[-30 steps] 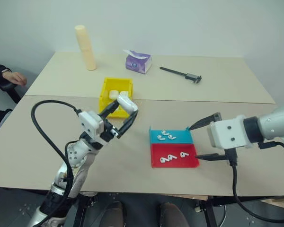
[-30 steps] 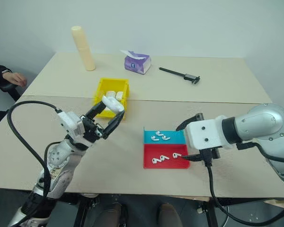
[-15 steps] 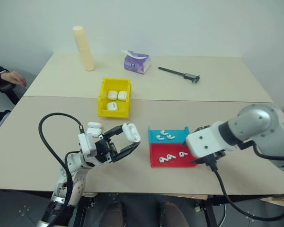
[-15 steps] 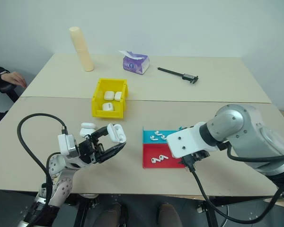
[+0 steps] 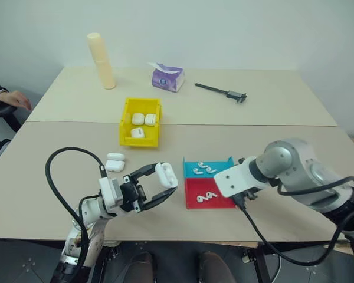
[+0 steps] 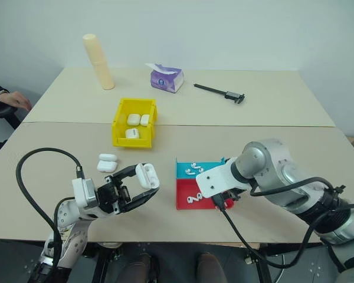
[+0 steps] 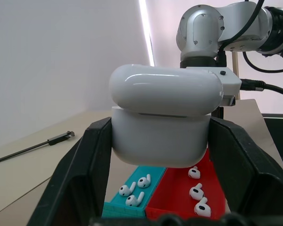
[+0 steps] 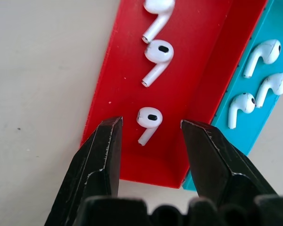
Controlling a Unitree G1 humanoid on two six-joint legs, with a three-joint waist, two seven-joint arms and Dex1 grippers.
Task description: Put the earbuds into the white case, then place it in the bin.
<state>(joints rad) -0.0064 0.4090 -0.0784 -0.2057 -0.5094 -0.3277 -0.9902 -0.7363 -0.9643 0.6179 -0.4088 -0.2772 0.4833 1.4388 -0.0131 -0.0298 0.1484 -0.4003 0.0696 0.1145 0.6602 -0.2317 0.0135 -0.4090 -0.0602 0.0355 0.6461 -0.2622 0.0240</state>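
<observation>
Between the left claw's (image 5: 159, 187) matte black fingers sits the white case (image 7: 162, 117), glossy, pebble-rounded, pinched tight, lid ajar. Right claw (image 8: 151, 129) hangs spread over the tray's (image 8: 127, 84) smooth red half, straddling one tiny glossy stemmed earbud (image 8: 147, 122). Beyond the left claw stands the boxy yellow bin (image 5: 127, 118).

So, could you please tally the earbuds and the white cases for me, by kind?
Earbuds: 6 (3 in the red half of the tray, 3 in the blue half)
White cases: 5 (3 in the yellow bin, 1 on the table, 1 in the left gripper)
Total: 11
</observation>
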